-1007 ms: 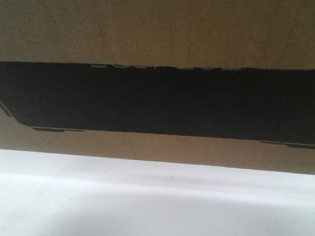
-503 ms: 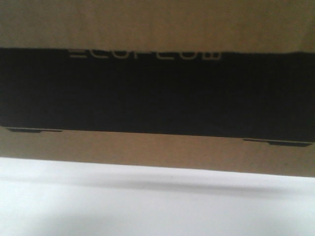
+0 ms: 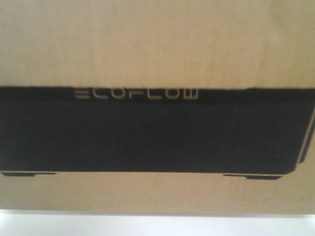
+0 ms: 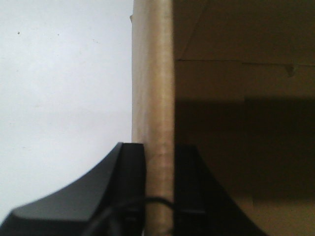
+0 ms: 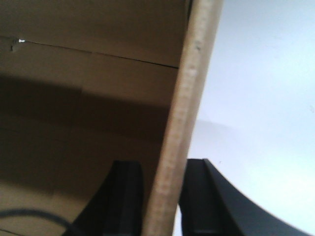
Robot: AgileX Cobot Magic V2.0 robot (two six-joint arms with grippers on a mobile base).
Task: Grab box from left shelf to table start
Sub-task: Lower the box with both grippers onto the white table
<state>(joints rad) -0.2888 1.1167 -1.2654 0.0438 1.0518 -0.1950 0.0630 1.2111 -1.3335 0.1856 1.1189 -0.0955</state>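
Observation:
The box (image 3: 157, 44) fills the front view, its black panel with pale ECOFLOW lettering facing me. A thin strip of the white table (image 3: 157, 225) shows under it. In the left wrist view, my left gripper (image 4: 158, 147) is shut on the box's upright side wall (image 4: 152, 73), one black finger outside and one inside. My right gripper (image 5: 165, 164) is likewise shut on the opposite box wall (image 5: 192, 98). The left shelf is out of view.
White table surface lies beyond the left wall (image 4: 64, 88) and beyond the right wall (image 5: 266, 98). The shadowed brown inside of the box (image 4: 246, 123) fills the rest of both wrist views.
The box has sunk in the front view and levelled out. Its black panel and lettering slid down, and the white table strip below shrank to a sliver.

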